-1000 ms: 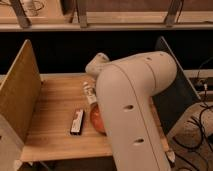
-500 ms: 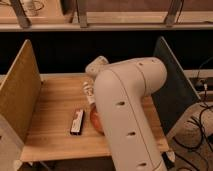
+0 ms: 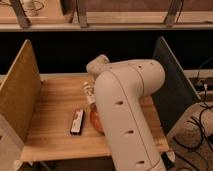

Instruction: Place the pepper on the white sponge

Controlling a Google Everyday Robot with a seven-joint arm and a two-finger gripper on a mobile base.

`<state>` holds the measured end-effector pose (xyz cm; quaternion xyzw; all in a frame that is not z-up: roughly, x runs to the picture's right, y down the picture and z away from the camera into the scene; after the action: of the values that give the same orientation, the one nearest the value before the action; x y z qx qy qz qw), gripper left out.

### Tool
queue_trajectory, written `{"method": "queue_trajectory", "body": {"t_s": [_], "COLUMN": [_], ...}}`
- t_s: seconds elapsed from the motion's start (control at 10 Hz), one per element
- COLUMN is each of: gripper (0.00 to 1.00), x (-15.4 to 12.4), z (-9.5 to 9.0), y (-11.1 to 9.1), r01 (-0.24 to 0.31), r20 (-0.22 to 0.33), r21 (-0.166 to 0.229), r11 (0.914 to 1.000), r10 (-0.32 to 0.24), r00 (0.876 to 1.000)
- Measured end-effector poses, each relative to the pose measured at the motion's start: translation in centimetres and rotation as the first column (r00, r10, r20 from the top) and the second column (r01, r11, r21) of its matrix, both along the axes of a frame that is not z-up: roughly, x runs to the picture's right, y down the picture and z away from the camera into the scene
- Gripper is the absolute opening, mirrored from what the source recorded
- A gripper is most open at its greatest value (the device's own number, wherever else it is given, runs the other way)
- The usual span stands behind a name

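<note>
The pepper cannot be found in this view; if it lies on the wooden table [image 3: 55,120], it is most likely behind the bulky white arm [image 3: 125,115], which covers the middle and right of the surface. Judged from the task alone, a small pepper piece should be light and fairly stiff, with a smooth, rounded skin that may slip or roll, so a hold across the narrow middle of its body seems the safest choice. The white sponge [image 3: 89,93] shows only in part: a narrow pale block with small dark marks, peeking out at the arm's left edge near the back of the table. It is probably soft and light, so it may shift if pressed. Just below it, a sliver of the orange bowl [image 3: 94,121] shows against the arm, the rest hidden. Further left, apart from both, lies the black-and-white bar [image 3: 77,121] in plain sight. The gripper is not visible at all; it sits somewhere beyond the arm's rounded joint [image 3: 98,64], so its opening and whether it holds anything cannot be seen. Upright side panels [image 3: 20,90] flank the table.
</note>
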<state>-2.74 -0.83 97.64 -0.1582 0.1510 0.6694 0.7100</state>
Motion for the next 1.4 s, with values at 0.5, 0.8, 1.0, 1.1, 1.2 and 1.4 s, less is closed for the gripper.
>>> {"method": "queue_trajectory", "body": {"t_s": [0.5, 0.8, 1.0, 1.1, 1.2, 1.4], "gripper": [0.69, 0.69, 0.69, 0.69, 0.69, 0.69], "x": [0.5, -0.6, -0.9, -0.9, -0.7, 0.7], "z": [-0.2, -0.2, -0.4, -0.7, -1.5, -3.6], "y": [-0.7, -0.4, -0.6, -1.4, -3.4, -7.8], "r01": [-0.013, -0.017, -0.025, -0.031, -0.036, -0.041], "r20": [-0.008, 0.018, 0.035, 0.042, 0.052, 0.054], "r21": [0.007, -0.002, 0.0, 0.016, 0.058, 0.154], "r11": [0.9999, 0.9998, 0.9997, 0.9994, 0.9976, 0.9873], "r10": [0.013, 0.017, 0.025, 0.03, 0.033, 0.033], "r00": [1.0, 1.0, 0.999, 0.999, 0.998, 0.998]}}
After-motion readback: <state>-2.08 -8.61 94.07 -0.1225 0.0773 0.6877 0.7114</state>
